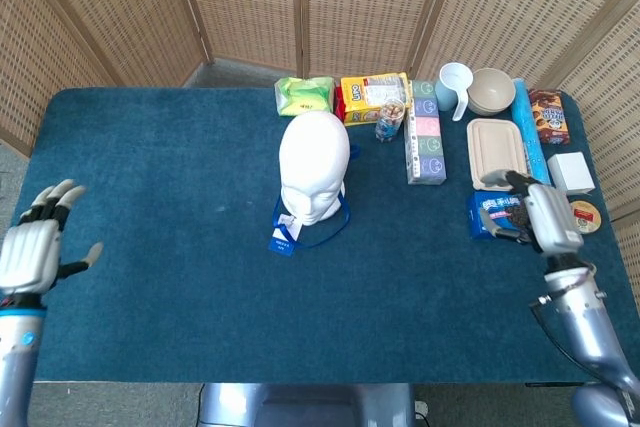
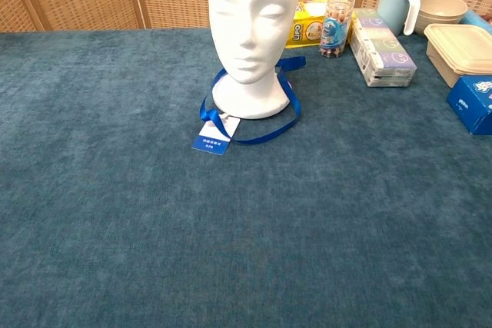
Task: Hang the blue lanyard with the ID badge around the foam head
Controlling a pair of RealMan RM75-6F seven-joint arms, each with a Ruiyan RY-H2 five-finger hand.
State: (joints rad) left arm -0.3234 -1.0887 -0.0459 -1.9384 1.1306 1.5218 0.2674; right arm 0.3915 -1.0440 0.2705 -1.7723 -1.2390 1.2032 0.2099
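The white foam head (image 1: 314, 165) (image 2: 252, 32) stands upright mid-table. The blue lanyard (image 1: 340, 226) (image 2: 265, 133) lies looped around its base, with the blue ID badge (image 1: 283, 241) (image 2: 211, 144) flat on the cloth at the front left. My left hand (image 1: 35, 251) is far off at the table's left edge, fingers spread, holding nothing. At the right edge my right hand (image 1: 548, 215) hovers above a blue snack pack, empty as well. Neither hand shows in the chest view.
Along the back right stand a yellow snack bag (image 1: 372, 97), a green pack (image 1: 305, 94), a small jar (image 1: 389, 123), a tissue pack (image 1: 425, 145), a mug (image 1: 455, 84), a bowl (image 1: 492, 90) and a lidded tray (image 1: 497, 153). Snack boxes (image 1: 548, 115) crowd the right edge.
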